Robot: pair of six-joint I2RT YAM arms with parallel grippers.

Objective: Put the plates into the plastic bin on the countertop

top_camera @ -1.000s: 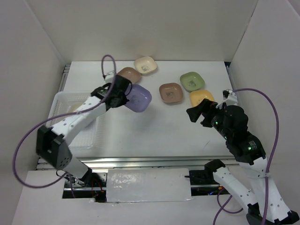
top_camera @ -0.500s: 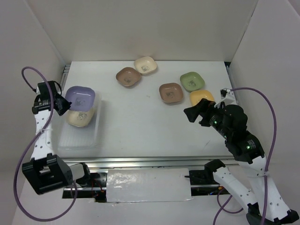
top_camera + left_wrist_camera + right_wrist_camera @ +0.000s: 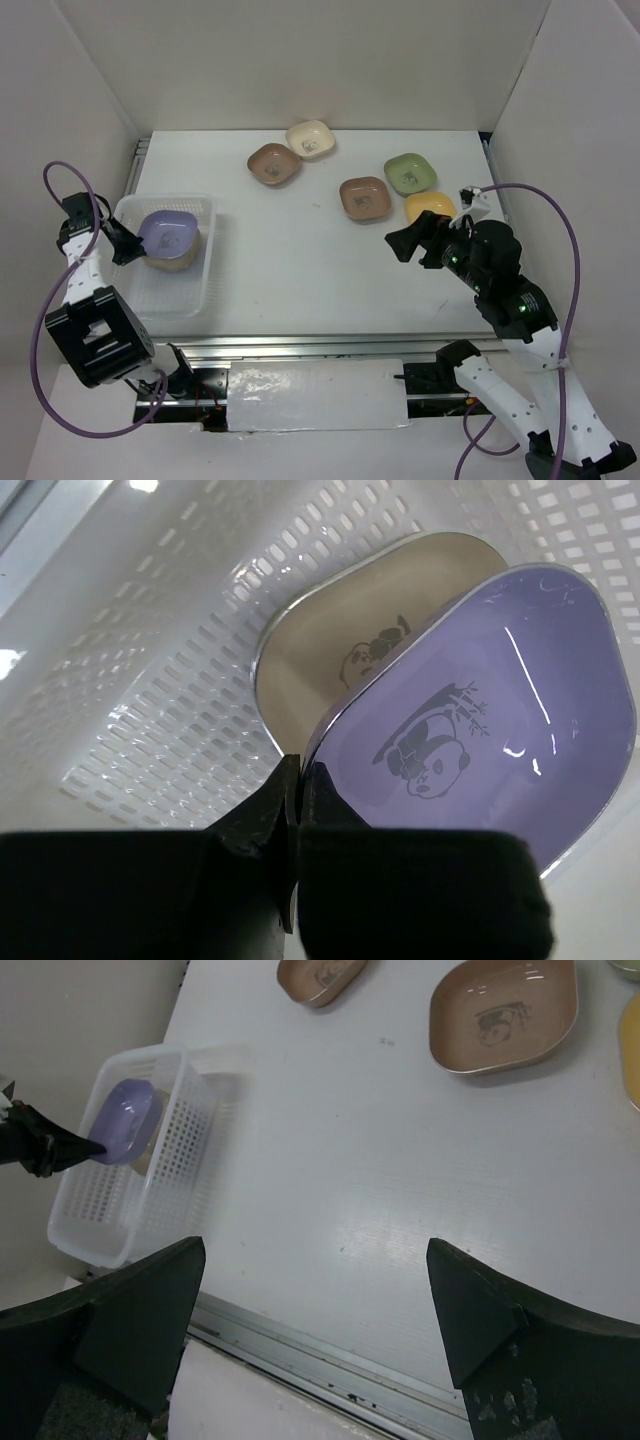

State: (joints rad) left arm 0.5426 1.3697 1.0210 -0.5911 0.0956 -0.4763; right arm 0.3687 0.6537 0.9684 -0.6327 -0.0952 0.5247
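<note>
At the far left, the left end effector [image 3: 125,243] was closed on the near rim of the purple plate [image 3: 168,232], its two dark fingers [image 3: 290,790] pinched tight together on the edge in the left wrist view. That plate – a glossy, shallow rounded square with a small dark panda print at its centre – sat inside the plastic bin [image 3: 207,210], tilted and overlapping a cream plate [image 3: 350,630] of the same shape (also panda-printed) that lay on the bin's floor beneath it. The bin was translucent white with slotted walls and stood on the left side of the white table [image 3: 300,270].

Further right, five more plates lay open side up on the table, all apart from the bin. Toward the far edge were a brown plate [image 3: 274,164] and a second cream plate [image 3: 311,139], corners touching or nearly so. Right of the middle lay another brown plate [image 3: 364,198], with a green plate [image 3: 409,173] just beyond it and a yellow plate [image 3: 430,207] just beside both.

At the right, the right end effector [image 3: 415,240] hung above the table near the yellow plate – jaws spread wide and holding nothing, as the right wrist view [image 3: 315,1250] showed.
</note>
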